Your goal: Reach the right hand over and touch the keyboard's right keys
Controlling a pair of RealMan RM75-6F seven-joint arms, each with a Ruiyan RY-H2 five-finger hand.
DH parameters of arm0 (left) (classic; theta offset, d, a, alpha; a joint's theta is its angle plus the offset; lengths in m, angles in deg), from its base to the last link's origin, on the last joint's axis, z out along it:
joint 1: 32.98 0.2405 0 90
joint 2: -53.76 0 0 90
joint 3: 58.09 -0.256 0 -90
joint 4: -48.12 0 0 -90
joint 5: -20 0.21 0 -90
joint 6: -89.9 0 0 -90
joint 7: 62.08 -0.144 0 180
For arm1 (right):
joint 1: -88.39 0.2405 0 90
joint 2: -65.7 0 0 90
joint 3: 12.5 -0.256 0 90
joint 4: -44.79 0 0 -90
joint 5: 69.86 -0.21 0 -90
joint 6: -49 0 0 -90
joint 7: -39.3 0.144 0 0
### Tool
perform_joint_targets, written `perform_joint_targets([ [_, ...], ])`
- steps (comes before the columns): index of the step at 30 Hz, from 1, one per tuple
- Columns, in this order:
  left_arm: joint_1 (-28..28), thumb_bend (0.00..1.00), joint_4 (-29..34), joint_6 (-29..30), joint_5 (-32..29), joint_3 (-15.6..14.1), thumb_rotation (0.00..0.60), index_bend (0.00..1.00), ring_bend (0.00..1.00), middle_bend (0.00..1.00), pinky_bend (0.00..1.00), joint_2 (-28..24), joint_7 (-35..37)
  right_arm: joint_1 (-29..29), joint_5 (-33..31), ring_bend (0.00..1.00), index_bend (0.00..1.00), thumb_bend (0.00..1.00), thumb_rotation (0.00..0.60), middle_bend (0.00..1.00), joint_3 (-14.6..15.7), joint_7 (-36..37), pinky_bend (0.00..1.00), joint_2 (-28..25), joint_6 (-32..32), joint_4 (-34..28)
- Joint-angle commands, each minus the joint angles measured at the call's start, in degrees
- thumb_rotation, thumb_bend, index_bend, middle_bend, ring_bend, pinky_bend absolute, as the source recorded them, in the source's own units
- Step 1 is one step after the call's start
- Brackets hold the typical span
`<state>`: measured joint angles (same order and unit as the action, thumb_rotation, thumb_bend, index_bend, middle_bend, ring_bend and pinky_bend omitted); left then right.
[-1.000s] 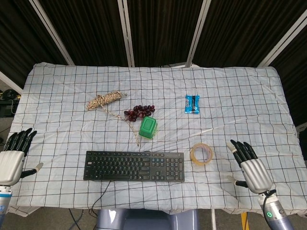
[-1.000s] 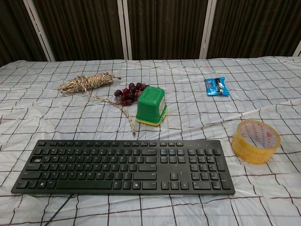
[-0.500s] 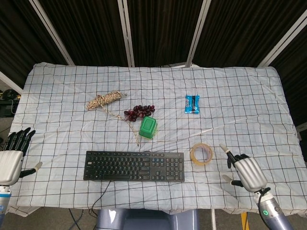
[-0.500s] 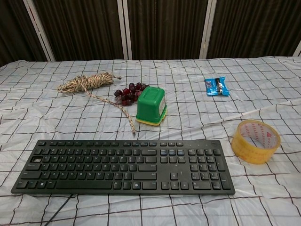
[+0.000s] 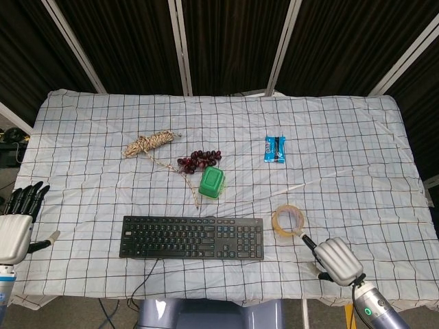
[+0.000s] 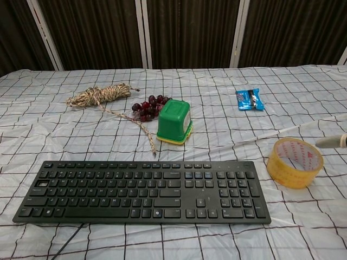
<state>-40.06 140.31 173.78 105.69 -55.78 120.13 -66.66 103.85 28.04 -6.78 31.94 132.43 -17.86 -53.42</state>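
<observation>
One keyboard (image 5: 193,238) lies at table's near edge; right hand (image 5: 335,260) sits right of it, apart, beside tape roll (image 5: 288,221), one finger extended, others curled, holding nothing. Left hand (image 5: 16,223) open, far left.

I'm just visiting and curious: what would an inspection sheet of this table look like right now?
Surface: table under a wrinkled white grid cloth.
Job's things: black keyboard at the near edge, untouched.
Clutter: rope bundle, dark grapes, green container, blue snack packet, yellow tape roll.
Hands: right hand right of the keyboard, one finger extended beside the tape roll, the others curled; left hand at the left edge, holding nothing.
Cables: keyboard cable runs off the near edge.
Surroundings: dark curtain panels.
</observation>
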Motion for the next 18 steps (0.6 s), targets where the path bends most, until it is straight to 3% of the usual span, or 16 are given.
perform_joint_targets([
  [1, 0.0, 0.14, 0.0, -0.1, -0.1, 0.0, 0.6, 0.0, 0.0, 0.0, 0.0, 0.0, 0.0, 0.4, -0.9, 0.83, 0.06, 0.4, 0.6, 0.84, 0.4, -2.4, 0.71, 1.0, 1.8, -1.5],
  [10, 0.0, 0.14, 0.1, -0.1, -0.5, 0.2, 0.6, 0.0, 0.0, 0.0, 0.0, -0.1, -0.1, 1.6, -5.8, 0.83, 0.05, 0.4, 0.6, 0.84, -1.3, -8.5, 0.71, 5.7, 5.8, -3.7],
  [18, 0.0, 0.14, 0.0, -0.1, -0.8, 0.4, 0.6, 0.0, 0.0, 0.0, 0.0, 0.0, -0.1, 2.8, -13.7, 0.89, 0.06, 0.42, 0.6, 0.9, -3.0, -13.6, 0.76, 10.0, 9.7, -4.6],
])
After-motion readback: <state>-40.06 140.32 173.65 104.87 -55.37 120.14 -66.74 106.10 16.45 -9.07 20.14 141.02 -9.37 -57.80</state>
